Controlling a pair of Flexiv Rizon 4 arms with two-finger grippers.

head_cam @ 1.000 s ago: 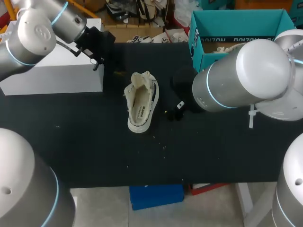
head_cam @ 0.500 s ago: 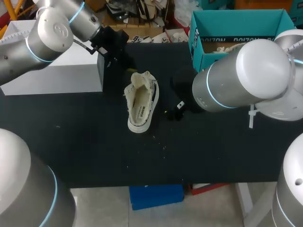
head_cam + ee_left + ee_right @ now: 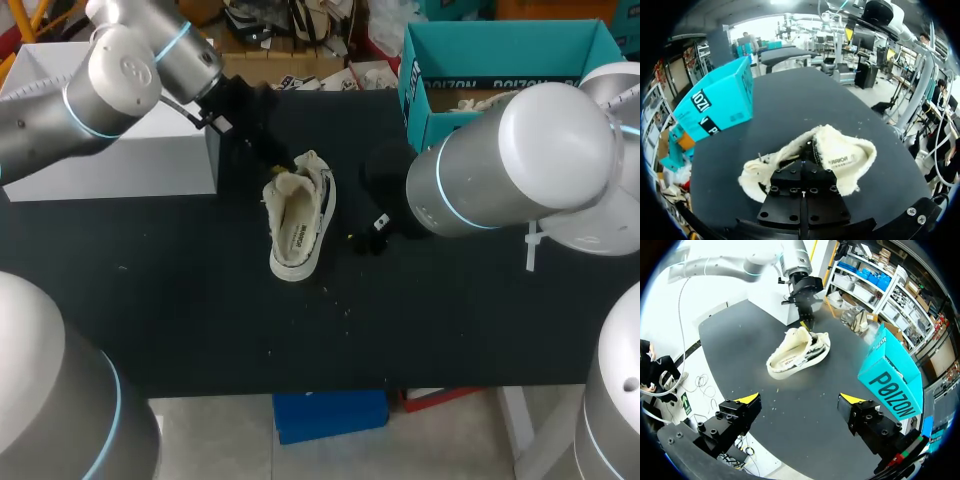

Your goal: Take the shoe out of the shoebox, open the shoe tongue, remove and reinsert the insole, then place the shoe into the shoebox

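Evidently the shoe (image 3: 298, 220) is already out of the shoebox (image 3: 500, 45): it lies near the middle of the black bench (image 3: 200, 300), well apart from the teal box at the far right corner. Its opening faces up, so the printed insole shows. That suits the work, I judge, since the tongue and insole can be reached from above and both arms can get at the shoe without crowding the box.

The left hand (image 3: 279, 167) is down at the far end of the shoe, right at the floppy cream tongue, with the arm slanting in past the white box (image 3: 110, 160). In the left wrist view the hand's black body covers the spot where it meets the shoe. Whether it is clamped on the tongue or only touching it, I cannot tell. Going by its position, the step in hand looks like pulling the tongue open, with the insole not yet lifted.

The right hand (image 3: 800, 400) sits beside the shoe on the shoebox side, spread wide, holding nothing and touching nothing. It seems to be parked there so it can steady the shoe or take the insole once the tongue is back
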